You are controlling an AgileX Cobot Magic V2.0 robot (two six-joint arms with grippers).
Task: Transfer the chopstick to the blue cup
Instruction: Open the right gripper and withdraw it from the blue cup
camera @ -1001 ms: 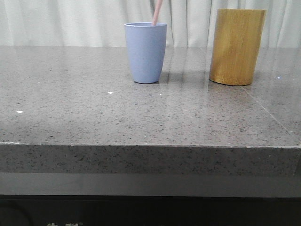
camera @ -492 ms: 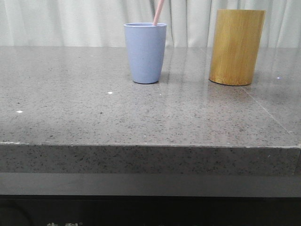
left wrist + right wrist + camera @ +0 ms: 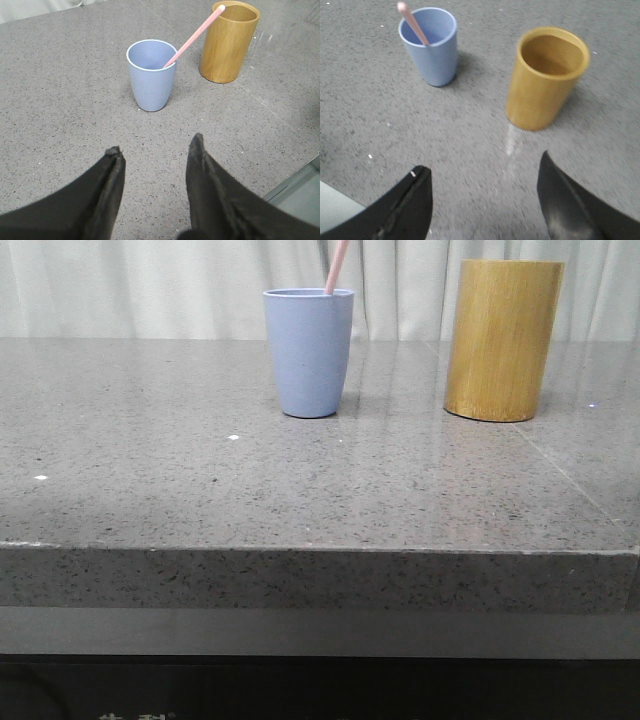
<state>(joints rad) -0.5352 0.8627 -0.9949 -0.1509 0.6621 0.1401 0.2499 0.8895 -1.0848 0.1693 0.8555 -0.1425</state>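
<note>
A gray stone table (image 3: 200, 490) holds two cups. The blue cup (image 3: 308, 352) stands upright near the back of the table. A pink chopstick (image 3: 336, 267) sits inside it. Its low end is down in the cup and it leans on the rim, with its top end pointing up toward the side where the bamboo cup is. Only one stick can be seen, so it is hard to tell if there is a second one. The bamboo cup (image 3: 502, 340) stands upright to the right of the blue cup, near it but not touching. It is taller and wider, and from above it looks empty inside. White curtains (image 3: 150, 290) hang behind the table. The left gripper (image 3: 156, 152) hangs over the table in front of the blue cup. Its two dark fingers (image 3: 107, 185) are spread apart and hold nothing. The right gripper (image 3: 482, 172) hangs over the table near the bamboo cup. Its fingers (image 3: 560, 200) are spread wide too, and nothing is between them.
</note>
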